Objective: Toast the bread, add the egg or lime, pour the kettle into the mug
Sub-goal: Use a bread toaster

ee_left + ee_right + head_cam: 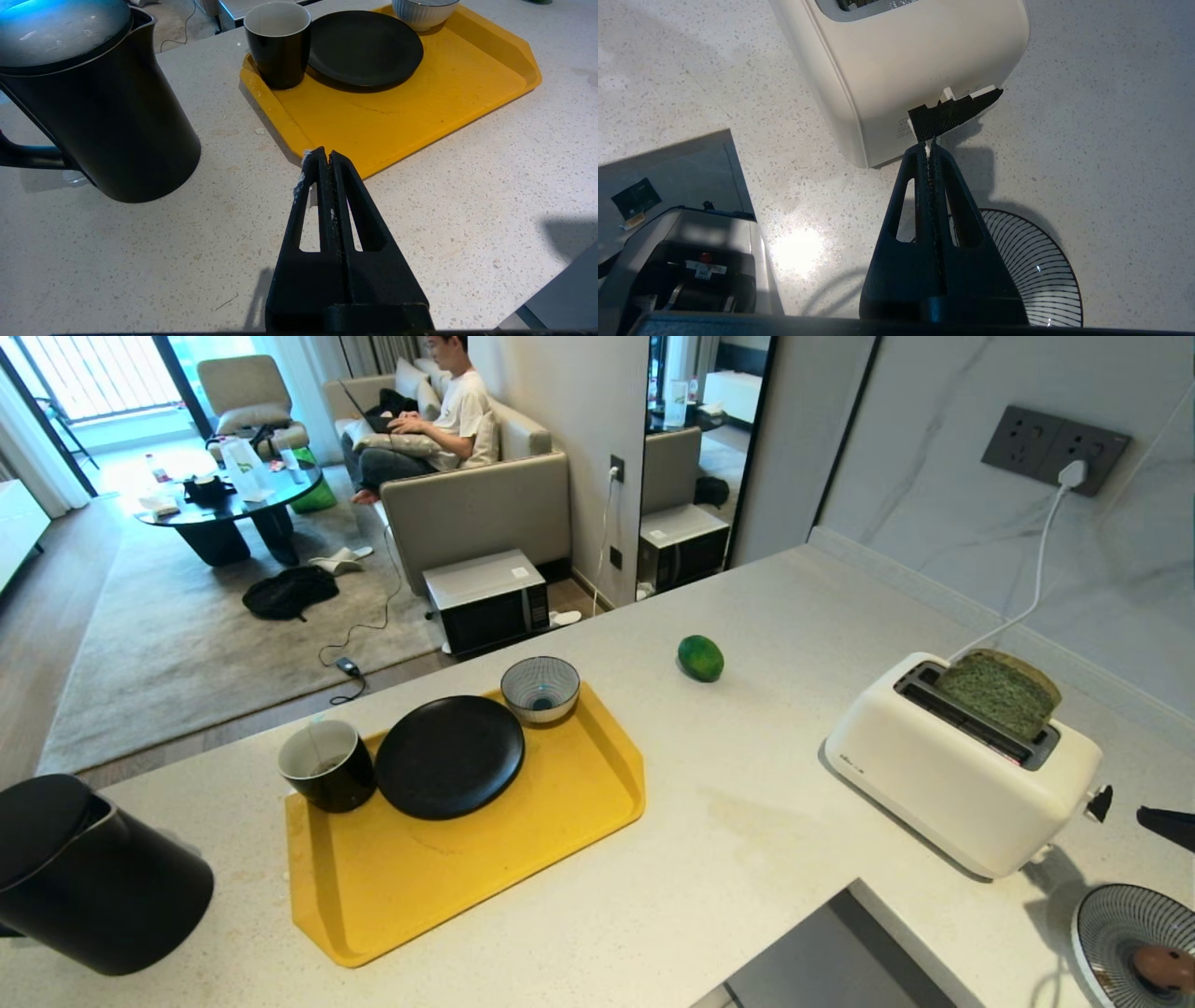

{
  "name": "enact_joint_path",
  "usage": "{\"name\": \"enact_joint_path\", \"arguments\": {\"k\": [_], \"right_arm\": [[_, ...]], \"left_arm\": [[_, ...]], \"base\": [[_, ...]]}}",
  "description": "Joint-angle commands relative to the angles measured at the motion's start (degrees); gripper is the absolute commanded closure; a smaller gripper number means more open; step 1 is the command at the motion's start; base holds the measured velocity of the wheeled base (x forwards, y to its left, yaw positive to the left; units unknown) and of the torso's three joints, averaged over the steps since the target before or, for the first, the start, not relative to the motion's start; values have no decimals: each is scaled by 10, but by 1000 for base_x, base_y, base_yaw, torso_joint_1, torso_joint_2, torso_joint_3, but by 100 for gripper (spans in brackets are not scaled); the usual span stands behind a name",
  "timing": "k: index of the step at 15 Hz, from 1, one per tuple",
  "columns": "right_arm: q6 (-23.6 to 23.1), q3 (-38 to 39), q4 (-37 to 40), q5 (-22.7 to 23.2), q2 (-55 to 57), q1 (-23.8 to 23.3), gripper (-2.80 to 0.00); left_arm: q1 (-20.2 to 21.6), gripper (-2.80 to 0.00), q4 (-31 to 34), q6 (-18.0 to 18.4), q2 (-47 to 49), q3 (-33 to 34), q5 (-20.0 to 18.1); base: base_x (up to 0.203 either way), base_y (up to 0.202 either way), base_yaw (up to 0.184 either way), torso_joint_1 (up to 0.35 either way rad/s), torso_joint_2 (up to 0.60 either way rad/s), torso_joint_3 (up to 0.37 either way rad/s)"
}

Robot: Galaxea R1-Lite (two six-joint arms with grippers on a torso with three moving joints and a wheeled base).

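Observation:
The bread (999,693), a green slice, stands half out of the white toaster's (962,775) far slot. My right gripper (928,145) is shut and empty, its tips close beside the toaster's black lever (955,112); in the head view it shows at the right edge (1162,823). The lime (700,658) lies alone on the counter. The egg (1162,969) rests in a striped bowl (1111,924) at the bottom right. The black kettle (93,877) stands at the near left, and the mug (327,765) stands on the yellow tray (523,840). My left gripper (327,156) hangs shut and empty over the counter between kettle (103,107) and tray.
A black plate (448,756) and a small striped bowl (540,689) share the tray with the mug. The toaster's cord runs to a wall socket (1069,476). The counter has a cut-out edge (840,896) near the toaster. A person sits on a sofa far behind.

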Motion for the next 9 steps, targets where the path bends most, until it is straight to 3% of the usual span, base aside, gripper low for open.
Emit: {"name": "enact_joint_path", "arguments": {"k": [1,9], "right_arm": [[-2,1,-1,2,6,0,0],[-33,-16,-1,19,51,1,0]], "left_arm": [[0,0,0,0,0,0,0],[0,0,0,0,0,0,0]], "base": [[0,0,0,0,0,0],[0,0,0,0,0,0]]}}
